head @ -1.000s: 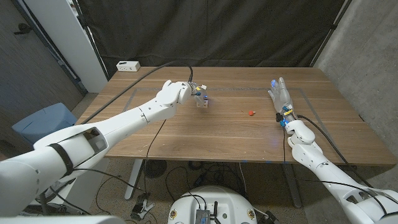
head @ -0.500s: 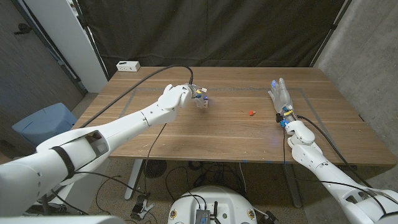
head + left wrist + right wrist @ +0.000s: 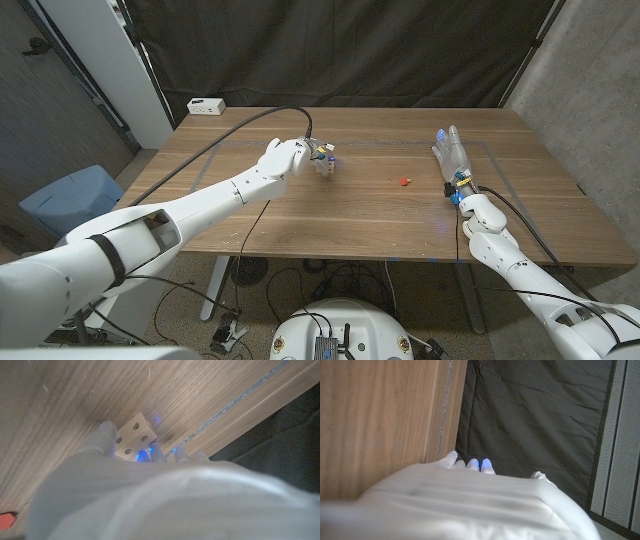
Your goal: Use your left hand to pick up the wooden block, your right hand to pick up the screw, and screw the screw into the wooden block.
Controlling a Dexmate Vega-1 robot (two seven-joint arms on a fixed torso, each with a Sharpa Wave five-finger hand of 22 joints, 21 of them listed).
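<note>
Left robot hand fingers around pale holed wooden block.

Wooden table, rectangular, with a pale line running along its far edge and down both sides. A white box sits at the table's far left corner. A black cable crosses the tabletop from the left edge toward the middle. A dark curtain hangs behind the table; the same wrinkled fabric appears beyond the table edge in the right wrist view. A blue bin stands on the floor left of the table. Loose cables lie on the floor beneath.
</note>
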